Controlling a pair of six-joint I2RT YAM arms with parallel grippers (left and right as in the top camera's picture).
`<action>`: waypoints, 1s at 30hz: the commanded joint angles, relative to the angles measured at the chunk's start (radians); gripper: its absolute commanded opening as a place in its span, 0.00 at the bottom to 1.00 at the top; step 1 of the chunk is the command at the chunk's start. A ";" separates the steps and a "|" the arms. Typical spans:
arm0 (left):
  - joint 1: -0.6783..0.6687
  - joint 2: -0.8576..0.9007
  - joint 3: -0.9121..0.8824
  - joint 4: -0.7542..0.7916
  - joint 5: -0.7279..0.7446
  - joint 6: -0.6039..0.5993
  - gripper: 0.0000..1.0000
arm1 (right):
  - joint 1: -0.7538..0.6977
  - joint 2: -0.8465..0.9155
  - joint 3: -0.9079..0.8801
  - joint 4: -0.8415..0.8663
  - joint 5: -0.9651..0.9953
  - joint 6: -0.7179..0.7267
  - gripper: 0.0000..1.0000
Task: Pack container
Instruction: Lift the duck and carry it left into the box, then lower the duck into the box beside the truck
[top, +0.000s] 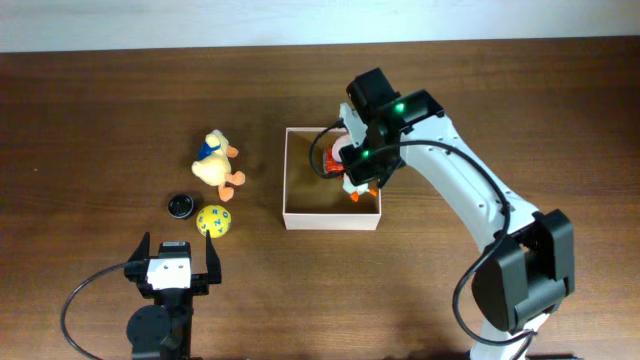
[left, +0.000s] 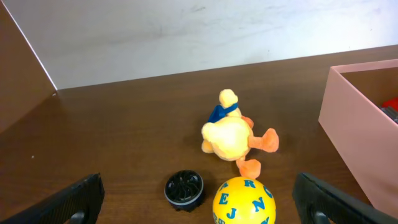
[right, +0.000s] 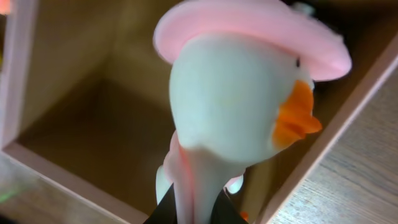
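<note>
The container (top: 290, 175) is a square shallow box with white walls and a tan inside, at the table's middle; its side wall shows in the left wrist view (left: 357, 134). My right gripper (top: 352, 170) hangs over its right half, shut on a white goose toy (right: 242, 106) with a pink hat and orange beak, held by the neck above the box floor (right: 93, 124). A red item (top: 337, 160) lies in the box. My left gripper (top: 172, 268) is open and empty, near the front left. Before it lie a yellow letter ball (left: 244, 200), a black round cap (left: 184, 188) and a yellow plush duck (left: 231, 134).
The ball (top: 213, 220), the cap (top: 180, 205) and the duck (top: 217, 163) lie left of the container. A pale wall (left: 186, 31) stands behind the table's far edge. A black cable (top: 75, 300) loops beside the left arm's base.
</note>
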 joint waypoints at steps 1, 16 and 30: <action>0.006 -0.007 -0.011 0.004 0.011 0.019 0.99 | 0.008 -0.006 -0.043 0.025 -0.014 0.014 0.11; 0.006 -0.007 -0.011 0.004 0.011 0.020 0.99 | 0.006 -0.006 -0.064 0.043 0.013 0.014 0.17; 0.006 -0.007 -0.011 0.004 0.011 0.019 0.99 | 0.006 -0.006 -0.064 0.023 0.012 0.014 0.63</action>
